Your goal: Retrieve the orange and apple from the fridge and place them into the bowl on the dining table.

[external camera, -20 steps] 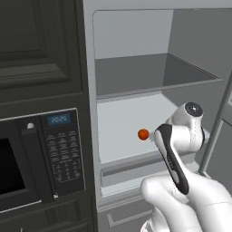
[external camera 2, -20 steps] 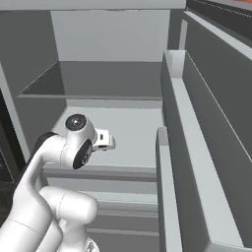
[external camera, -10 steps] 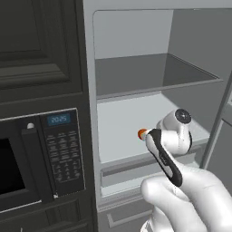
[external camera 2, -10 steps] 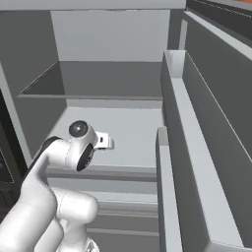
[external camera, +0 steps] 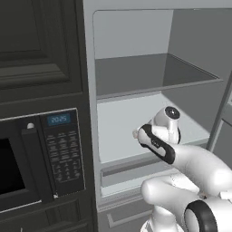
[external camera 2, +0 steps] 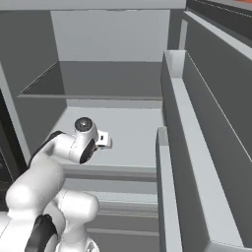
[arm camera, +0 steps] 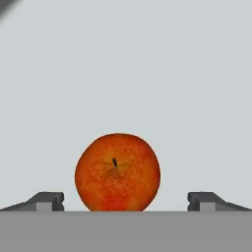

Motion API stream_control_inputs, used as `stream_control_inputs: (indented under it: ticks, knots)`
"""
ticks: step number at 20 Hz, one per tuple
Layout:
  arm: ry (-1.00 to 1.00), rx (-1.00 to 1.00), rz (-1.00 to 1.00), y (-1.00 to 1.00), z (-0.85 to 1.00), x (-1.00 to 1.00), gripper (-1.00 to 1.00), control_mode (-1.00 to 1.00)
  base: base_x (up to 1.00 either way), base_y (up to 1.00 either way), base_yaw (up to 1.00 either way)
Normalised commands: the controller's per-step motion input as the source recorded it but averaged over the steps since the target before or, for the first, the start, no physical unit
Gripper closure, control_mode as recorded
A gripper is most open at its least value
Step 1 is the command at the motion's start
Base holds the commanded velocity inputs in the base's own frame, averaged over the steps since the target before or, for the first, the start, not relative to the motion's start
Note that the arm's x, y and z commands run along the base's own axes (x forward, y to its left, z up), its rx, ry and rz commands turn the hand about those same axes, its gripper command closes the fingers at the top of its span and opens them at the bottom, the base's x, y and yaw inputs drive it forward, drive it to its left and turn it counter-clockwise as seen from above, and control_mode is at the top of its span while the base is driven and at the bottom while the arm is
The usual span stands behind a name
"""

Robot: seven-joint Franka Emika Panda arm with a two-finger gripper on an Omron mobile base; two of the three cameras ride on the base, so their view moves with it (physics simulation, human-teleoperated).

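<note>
Moved deeper into the fridge (external camera: 136, 81) since a second ago, wrist now covering the fruit in left base view. Tool (arm camera: 125, 201) spread wide, empty, fingertips (arm camera: 47, 201) flanking the apple (arm camera: 117, 172) at lower centre of hand view, on middle shelf (external camera 2: 133, 133). Likely light, rigid, smooth, prone to roll; best pinched across widest part. Stem visible from hand view alone.

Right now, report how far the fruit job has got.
Done: the fridge stands open and the arm has reached over its middle shelf. In hand: the hand view shows the apple centred between the fingertips, jaws wide and clear of it on both sides, so nothing is gripped yet. Left: close on the apple, carry it to the bowl, then find the orange and do the same.
</note>
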Motion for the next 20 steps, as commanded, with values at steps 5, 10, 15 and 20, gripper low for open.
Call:
stream_control_inputs:
  ticks: [5, 10, 15, 20]
  knots:
    - [0.07, 0.00, 0.00, 0.16, -0.35, 0.41, -1.00, -1.00, 0.00, 0.00, 0.00]
    - [0.03, 0.00, 0.00, 0.03, -0.34, 0.29, -1.00, -1.00, 0.00, 0.00, 0.00]
    - [0.02, 0.00, -0.02, 0.00, -0.49, 0.07, -1.00, -1.00, 0.00, 0.00, 0.00]
    - [0.01, -0.01, -0.06, 0.00, -0.84, -0.20, -1.00, -1.00, 0.00, 0.00, 0.00]
